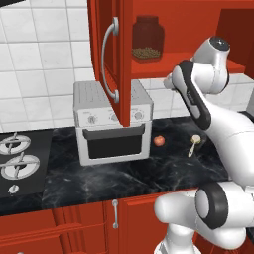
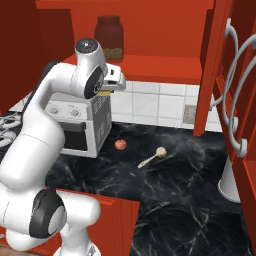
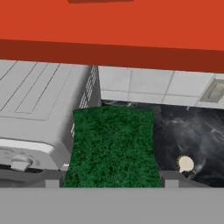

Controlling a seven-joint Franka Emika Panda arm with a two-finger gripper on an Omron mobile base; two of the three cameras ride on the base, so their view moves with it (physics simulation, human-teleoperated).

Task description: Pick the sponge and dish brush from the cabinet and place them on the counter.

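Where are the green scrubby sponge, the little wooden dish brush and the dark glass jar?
Green scrubby sponge [image 3: 113, 146], hand view, its top face.
Wooden dish brush [image 2: 160, 151], right base view, its round head.
Dark glass jar [image 1: 147, 38], left base view, its body.

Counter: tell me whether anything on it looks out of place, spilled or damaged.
Nothing on the counter looks spilled or broken. Two small oddities: a small red fruit sits loose on the bare marble just right of the toaster oven, and the dish brush lies flat at a slant. The open cabinet door hangs in front of the oven.
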